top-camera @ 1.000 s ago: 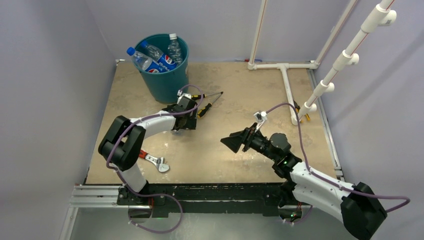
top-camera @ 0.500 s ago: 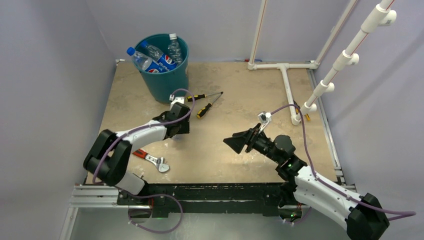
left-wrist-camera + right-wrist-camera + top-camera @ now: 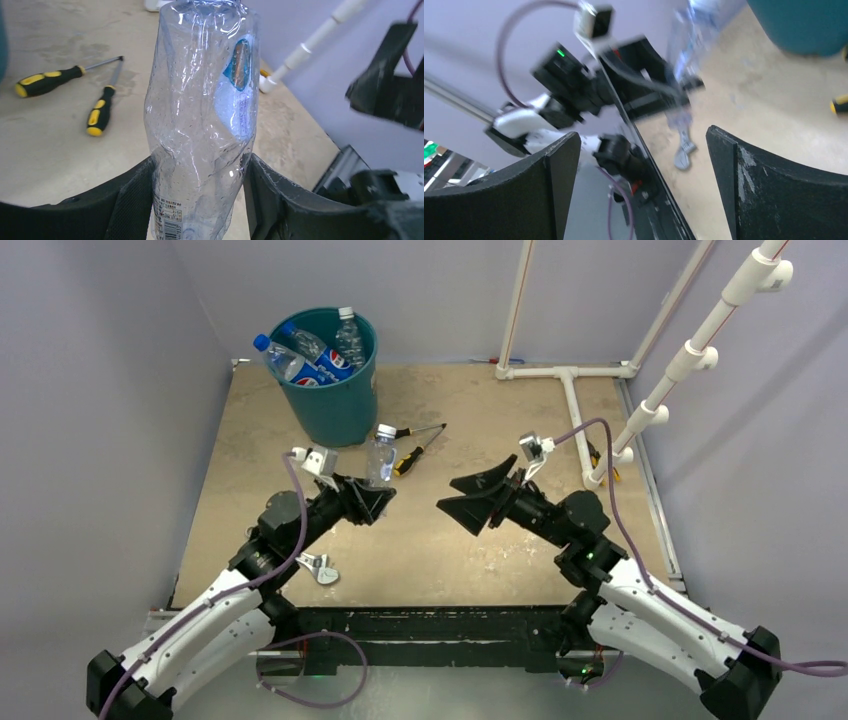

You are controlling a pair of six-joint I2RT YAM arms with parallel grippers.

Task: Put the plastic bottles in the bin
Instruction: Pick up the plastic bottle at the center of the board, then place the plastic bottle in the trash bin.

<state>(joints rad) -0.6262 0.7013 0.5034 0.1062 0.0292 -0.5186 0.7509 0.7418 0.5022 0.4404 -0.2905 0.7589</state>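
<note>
Bin (image 3: 340, 410): stands at the table's far left; several bottles (image 3: 305, 355) lie inside, necks above the rim.
Left gripper (image 3: 377, 496): clamped on the lower body of a clear bottle (image 3: 380, 452), held upright just off the bin's near side.
Step in hand: let the right gripper take hold before releasing; the thin wall dents, so squeeze no harder.
Screwdrivers (image 3: 412, 445): on the table beyond; leave them.
Right gripper (image 3: 480, 502): fingers wide apart, holding nothing.

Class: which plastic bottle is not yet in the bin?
The clear bottle held upright by the left gripper, beside the screwdrivers; the other three visible bottles all sit in the teal bin.
</note>
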